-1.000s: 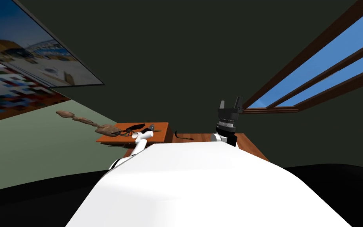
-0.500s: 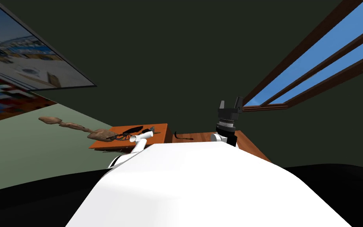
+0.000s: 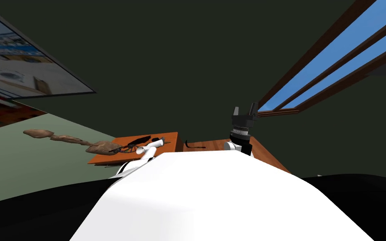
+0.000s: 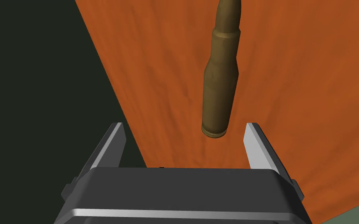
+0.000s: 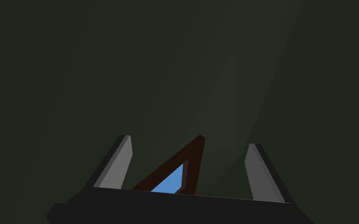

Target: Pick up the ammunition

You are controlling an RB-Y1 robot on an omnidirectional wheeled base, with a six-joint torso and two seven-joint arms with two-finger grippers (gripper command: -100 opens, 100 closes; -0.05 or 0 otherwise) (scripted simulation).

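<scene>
At the far left of the head view a large picture [image 3: 24, 71] hangs on the dark wall, and below it a brown, lumpy chain of shapes [image 3: 62, 138] stretches across the pale green floor to the corner of an orange-brown table [image 3: 169, 144]. Some slender black items [image 3: 140, 139] lie on that table, and my white left forearm [image 3: 146, 152] reaches over its near edge. The left wrist view looks down on the same orange surface, with the left gripper [image 4: 184, 146] released, its two grey fingers [image 4: 110, 146] standing wide apart and holding nothing. The ammunition [image 4: 219, 89], a single brass-brown cartridge, lies flat on the table just beyond the fingertips, within the gap's width but closer to one finger than the other. Its flat base faces the gripper, its narrow tip points away, and neither finger touches it. The table's edge runs close along its other side. Further right, a second brown wooden table [image 3: 213, 144] carries a thin dark curved thing [image 3: 193, 145]. Above it the right gripper [image 3: 244, 108] is raised and pointing up, fingers spread and empty, and a brown-framed window [image 3: 338, 50] slants beyond it
</scene>
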